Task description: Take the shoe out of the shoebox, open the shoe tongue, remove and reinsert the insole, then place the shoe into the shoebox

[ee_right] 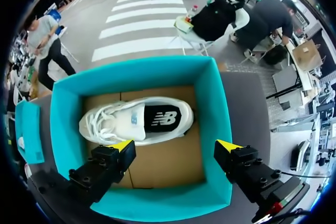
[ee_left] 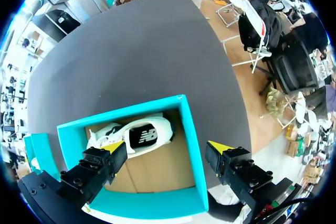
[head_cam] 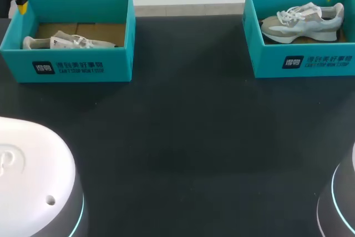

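Right gripper hovers over white shoe (black insole).

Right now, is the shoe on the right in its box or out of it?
In. The shoe lies inside the teal box, below its rim; the open right end effector hovers above, touching nothing.

- Our table looks matt and dark.
- Left shoebox and right shoebox: we see smooth teal card walls, bare brown cardboard floors.
- Right shoe: matt cloth.
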You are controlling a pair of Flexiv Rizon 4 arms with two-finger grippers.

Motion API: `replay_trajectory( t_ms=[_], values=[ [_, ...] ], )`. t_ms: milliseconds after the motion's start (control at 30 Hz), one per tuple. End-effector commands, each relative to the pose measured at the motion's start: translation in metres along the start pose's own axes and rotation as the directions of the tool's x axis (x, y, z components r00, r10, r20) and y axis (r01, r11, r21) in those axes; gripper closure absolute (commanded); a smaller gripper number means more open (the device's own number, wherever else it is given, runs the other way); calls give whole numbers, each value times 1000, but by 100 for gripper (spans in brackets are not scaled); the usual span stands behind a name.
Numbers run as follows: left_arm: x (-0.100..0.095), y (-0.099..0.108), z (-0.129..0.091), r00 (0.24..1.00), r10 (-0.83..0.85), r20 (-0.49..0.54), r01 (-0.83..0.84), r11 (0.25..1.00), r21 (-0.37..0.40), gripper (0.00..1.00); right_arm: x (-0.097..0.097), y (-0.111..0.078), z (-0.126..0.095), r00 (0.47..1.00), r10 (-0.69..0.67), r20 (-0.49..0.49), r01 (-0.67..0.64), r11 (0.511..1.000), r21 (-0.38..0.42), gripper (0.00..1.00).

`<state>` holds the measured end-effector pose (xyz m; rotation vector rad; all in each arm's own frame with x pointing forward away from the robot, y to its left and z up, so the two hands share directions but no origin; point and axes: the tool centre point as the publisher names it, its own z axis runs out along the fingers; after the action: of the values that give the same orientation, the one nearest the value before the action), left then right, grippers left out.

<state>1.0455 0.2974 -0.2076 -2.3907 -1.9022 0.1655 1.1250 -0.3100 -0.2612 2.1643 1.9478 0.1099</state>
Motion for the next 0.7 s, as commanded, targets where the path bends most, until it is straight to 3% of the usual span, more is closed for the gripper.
replay_trajectory(
  t_ms=[33, 367, 500, 567, 633, 700],
  values=[
    [0, 0, -1, 1000, 2, -1, -2, 1000, 2, 0, -7, 26, 33, 1000, -8, -18, 9, 998, 66, 0],
    [0, 0, -1, 1000, 2, -1, -2, 1000, 2, 0, -12, 32, 68, 1000, -13, 23, 10, 992, 125, 0],
    [0, 0, -1, 1000, 2, -1, -2, 1000, 2, 0, -14, 34, 76, 999, -18, 36, 13, 989, 148, 5],
    [0, 0, -1, 1000, 2, -1, -2, 1000, 2, 0, -16, 34, 80, 999, -15, 40, 9, 988, 151, 16],
    [0, 0, -1, 1000, 2, -1, -2, 1000, 2, 0, -19, 35, 83, 999, -13, 45, 6, 988, 154, 20],
    [0, 0, -1, 1000, 2, -1, -2, 1000, 2, 0, -20, 34, 84, 999, -4, 50, -4, 987, 159, 42]
  ],
)
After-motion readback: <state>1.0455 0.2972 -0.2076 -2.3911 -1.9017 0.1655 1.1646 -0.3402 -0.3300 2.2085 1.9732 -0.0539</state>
